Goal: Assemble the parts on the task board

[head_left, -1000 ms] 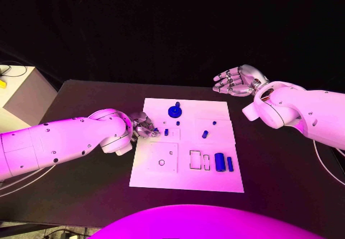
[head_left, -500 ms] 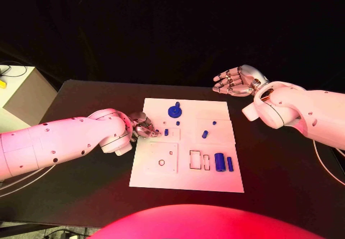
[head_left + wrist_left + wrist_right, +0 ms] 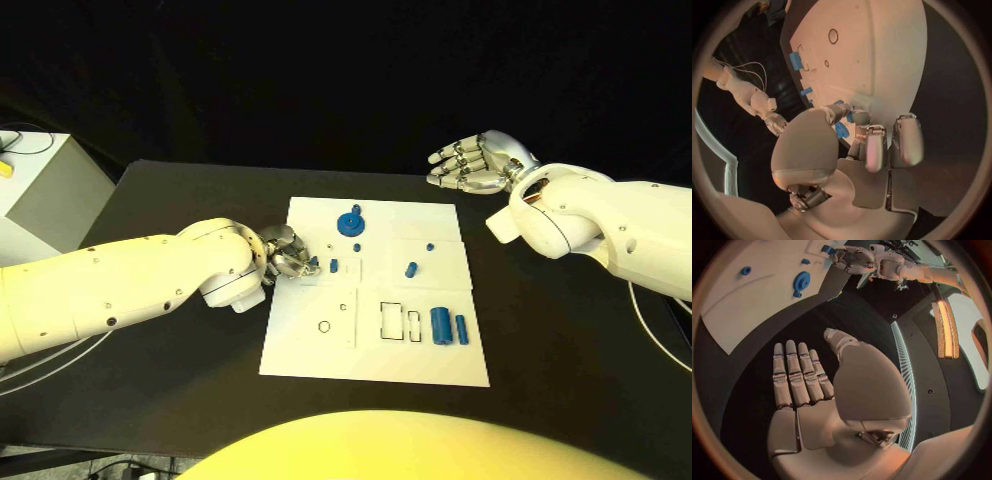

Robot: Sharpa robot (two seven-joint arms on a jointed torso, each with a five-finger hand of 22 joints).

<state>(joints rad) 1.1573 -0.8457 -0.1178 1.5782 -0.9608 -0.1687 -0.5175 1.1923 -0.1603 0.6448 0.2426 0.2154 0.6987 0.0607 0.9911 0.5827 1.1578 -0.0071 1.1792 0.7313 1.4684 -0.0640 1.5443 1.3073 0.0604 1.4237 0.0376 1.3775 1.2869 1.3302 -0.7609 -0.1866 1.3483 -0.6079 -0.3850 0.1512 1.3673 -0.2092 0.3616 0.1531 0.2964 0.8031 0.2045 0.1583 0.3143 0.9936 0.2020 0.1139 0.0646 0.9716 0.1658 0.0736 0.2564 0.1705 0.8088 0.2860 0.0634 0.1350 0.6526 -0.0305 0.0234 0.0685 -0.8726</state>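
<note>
On black counter (image 3: 173, 200), white task board (image 3: 310, 345) is partly filled; small blue part (image 3: 841, 130) is pinched by left robot hand (image 3: 289, 257), right robot hand (image 3: 473, 162) is spread, empty.

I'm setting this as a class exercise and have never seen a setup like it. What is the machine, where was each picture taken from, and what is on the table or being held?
It is a robot with two white arms ending in silver hands. One picture looks down from its head; the two round ones come from cameras at its wrists. On the black table lies a white task board carrying small blue parts. The left hand, at the board's left edge, pinches a blue part in its fingers. The right hand hangs open beyond the board's far right corner, holding nothing.
</note>
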